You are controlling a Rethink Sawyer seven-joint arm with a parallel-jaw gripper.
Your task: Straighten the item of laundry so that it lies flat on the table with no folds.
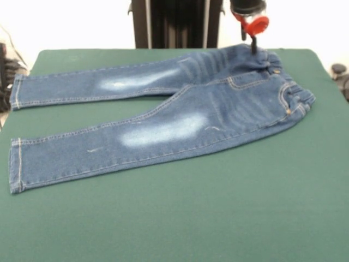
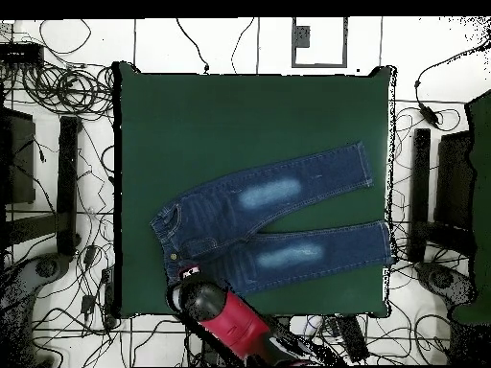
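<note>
The blue denim jeans (image 1: 180,117) lie spread on the green table (image 1: 218,218). The waistband is at the far right and both legs run left, apart in a narrow V. Whitish faded patches show on both thighs. Slight creases show near the gathered waistband (image 1: 294,90); the legs look flat. My red gripper (image 1: 253,49) hangs at the far edge of the waistband, its dark tip narrow and closed, touching or just above the denim. In the overhead view the jeans (image 2: 273,225) lie in the table's (image 2: 240,115) lower half, and the gripper (image 2: 189,275) is at their waist corner.
The black pedestal (image 1: 174,24) stands behind the table's far edge. The red arm (image 2: 245,331) reaches in over the table's bottom edge in the overhead view. Cables (image 2: 58,96) and dark stands lie on the floor around the table.
</note>
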